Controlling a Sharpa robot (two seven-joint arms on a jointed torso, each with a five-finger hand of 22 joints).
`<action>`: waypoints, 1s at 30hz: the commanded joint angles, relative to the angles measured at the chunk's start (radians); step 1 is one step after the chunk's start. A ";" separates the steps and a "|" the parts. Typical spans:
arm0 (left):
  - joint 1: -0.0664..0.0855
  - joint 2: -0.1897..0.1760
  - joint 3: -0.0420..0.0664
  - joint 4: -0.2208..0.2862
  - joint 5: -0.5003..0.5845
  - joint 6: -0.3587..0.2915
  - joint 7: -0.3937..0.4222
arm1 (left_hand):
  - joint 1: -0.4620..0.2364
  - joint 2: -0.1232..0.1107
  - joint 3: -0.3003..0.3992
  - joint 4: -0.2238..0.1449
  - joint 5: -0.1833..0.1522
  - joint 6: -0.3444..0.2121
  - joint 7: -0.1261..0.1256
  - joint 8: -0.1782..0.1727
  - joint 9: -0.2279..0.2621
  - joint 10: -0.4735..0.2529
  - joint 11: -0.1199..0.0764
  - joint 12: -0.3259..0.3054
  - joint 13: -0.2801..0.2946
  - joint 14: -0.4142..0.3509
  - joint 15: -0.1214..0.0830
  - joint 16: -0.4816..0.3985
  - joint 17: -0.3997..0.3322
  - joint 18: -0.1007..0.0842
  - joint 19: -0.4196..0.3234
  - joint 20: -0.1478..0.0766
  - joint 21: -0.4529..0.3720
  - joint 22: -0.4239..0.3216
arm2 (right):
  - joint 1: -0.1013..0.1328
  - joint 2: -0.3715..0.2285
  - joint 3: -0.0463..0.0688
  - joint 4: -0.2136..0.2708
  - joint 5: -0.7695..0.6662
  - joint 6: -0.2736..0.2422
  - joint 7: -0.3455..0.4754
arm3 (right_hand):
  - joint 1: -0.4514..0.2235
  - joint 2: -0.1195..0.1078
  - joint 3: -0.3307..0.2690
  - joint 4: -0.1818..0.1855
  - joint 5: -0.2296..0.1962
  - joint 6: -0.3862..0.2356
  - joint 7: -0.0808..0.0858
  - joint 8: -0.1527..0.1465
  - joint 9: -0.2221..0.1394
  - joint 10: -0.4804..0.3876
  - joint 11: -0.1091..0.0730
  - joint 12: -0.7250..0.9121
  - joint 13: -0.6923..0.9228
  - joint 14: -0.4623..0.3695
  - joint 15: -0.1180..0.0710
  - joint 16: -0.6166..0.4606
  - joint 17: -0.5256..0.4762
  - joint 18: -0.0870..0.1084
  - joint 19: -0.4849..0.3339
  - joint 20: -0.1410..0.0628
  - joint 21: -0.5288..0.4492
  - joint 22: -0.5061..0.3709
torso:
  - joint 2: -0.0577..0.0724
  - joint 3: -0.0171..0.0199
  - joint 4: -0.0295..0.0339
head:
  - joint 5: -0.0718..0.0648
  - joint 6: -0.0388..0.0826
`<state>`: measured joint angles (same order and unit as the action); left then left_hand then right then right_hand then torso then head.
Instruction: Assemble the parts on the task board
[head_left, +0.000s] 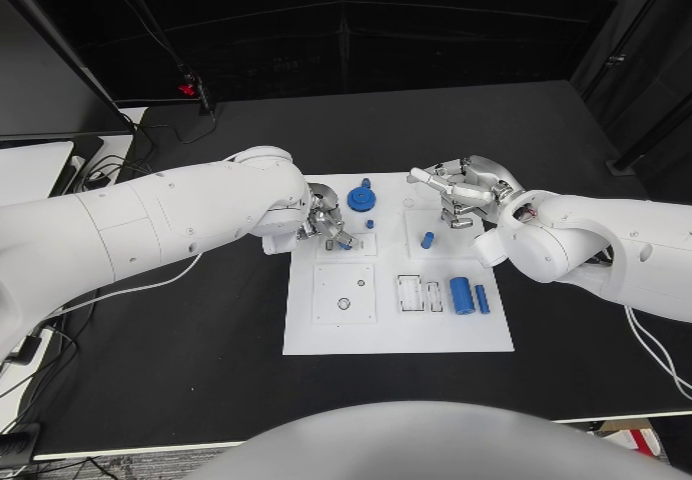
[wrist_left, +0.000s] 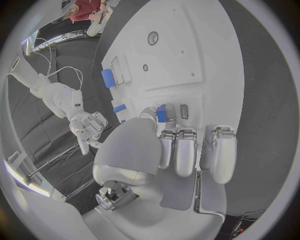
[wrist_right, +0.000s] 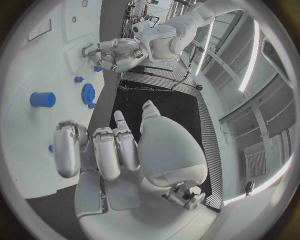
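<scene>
Fingers (wrist_left: 164, 120) of left hand (head_left: 325, 222) pinching a small blue part (wrist_left: 161, 113) above the task board (head_left: 397, 335); right hand (head_left: 459, 195) hovering spread, empty, blue gear (head_left: 361, 199) lying between.

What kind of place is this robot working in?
Probably a robotics lab or test cell: a black table carrying a white task board with blue parts, dark curtains behind, and cables trailing at the table's edge.

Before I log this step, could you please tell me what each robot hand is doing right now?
Left robot hand: pinching a small blue piece over the white plate.
Right robot hand: holds nothing, fingers apart.
</scene>
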<state>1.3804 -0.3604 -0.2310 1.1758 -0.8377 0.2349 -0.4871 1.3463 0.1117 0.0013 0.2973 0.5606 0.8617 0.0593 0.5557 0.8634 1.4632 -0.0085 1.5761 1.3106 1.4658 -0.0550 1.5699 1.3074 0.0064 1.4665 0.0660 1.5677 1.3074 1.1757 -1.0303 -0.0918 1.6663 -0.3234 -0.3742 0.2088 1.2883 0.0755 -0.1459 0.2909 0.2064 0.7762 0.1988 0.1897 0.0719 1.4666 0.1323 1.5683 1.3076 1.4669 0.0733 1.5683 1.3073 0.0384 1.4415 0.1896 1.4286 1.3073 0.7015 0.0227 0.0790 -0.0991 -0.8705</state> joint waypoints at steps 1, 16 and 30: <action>-0.008 0.002 -0.005 -0.001 -0.002 0.019 -0.006 | 0.049 0.060 0.007 -0.002 -0.003 0.008 -0.013 -0.005 0.001 0.108 -0.003 -0.005 0.260 0.105 -0.006 0.001 0.263 -0.006 0.104 -0.005 0.003 0.263 | 0.001 0.000 0.000 0.002 0.002 0.006 0.008 | -0.002 0.012 -0.006 0.000 -0.001 -0.007 0.016 0.006 0.002 0.104 0.008 0.003 0.263 0.104 0.006 0.002 0.263 0.009 -0.008 -0.002 -0.007 0.194 | 0.000 -0.0007 0.0003 | 0.000 -0.001; -0.009 0.001 -0.005 -0.004 -0.002 0.018 -0.018 | 0.048 0.060 0.008 -0.002 -0.003 0.008 -0.013 -0.006 0.001 0.108 -0.003 -0.005 0.260 0.105 -0.006 0.001 0.263 -0.006 0.104 -0.004 0.003 0.263 | 0.001 0.001 0.000 0.002 0.002 0.007 0.008 | -0.003 0.014 -0.008 0.000 -0.001 -0.008 0.016 0.008 0.002 0.104 0.007 0.003 0.263 0.104 0.006 0.002 0.263 0.009 -0.009 -0.002 -0.007 0.193 | 0.000 -0.0003 0.0002 | 0.004 -0.002; -0.009 0.003 -0.005 -0.005 -0.002 0.021 -0.027 | 0.037 0.054 0.013 -0.002 -0.007 -0.003 -0.009 -0.014 0.000 0.108 0.000 -0.005 0.260 0.105 -0.004 0.001 0.263 -0.006 0.104 -0.005 0.003 0.263 | 0.001 0.001 0.000 0.002 0.002 0.007 0.009 | -0.003 0.014 -0.008 0.000 -0.001 -0.008 0.016 0.008 0.002 0.104 0.007 0.003 0.263 0.104 0.006 0.002 0.263 0.009 -0.009 -0.002 -0.007 0.193 | 0.000 -0.0001 -0.0003 | 0.005 -0.002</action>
<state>1.3796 -0.3581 -0.2305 1.1728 -0.8346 0.2354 -0.4881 1.3451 0.1129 0.0107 0.2956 0.5548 0.8613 0.0589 0.5457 0.8621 1.4596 -0.0051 1.5733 1.3100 1.4644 -0.0536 1.5699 1.3074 0.0065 1.4665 0.0660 1.5676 1.3074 1.1757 -1.0295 -0.0918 1.6657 -0.3234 -0.3742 0.2086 1.2831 0.0807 -0.1459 0.2909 0.2064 0.7762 0.1988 0.1938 0.0719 1.4667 0.1323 1.5683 1.3076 1.4669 0.0732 1.5683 1.3073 0.0384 1.4380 0.1861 1.4247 1.3073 0.7011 0.0225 0.0795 -0.0942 -0.8720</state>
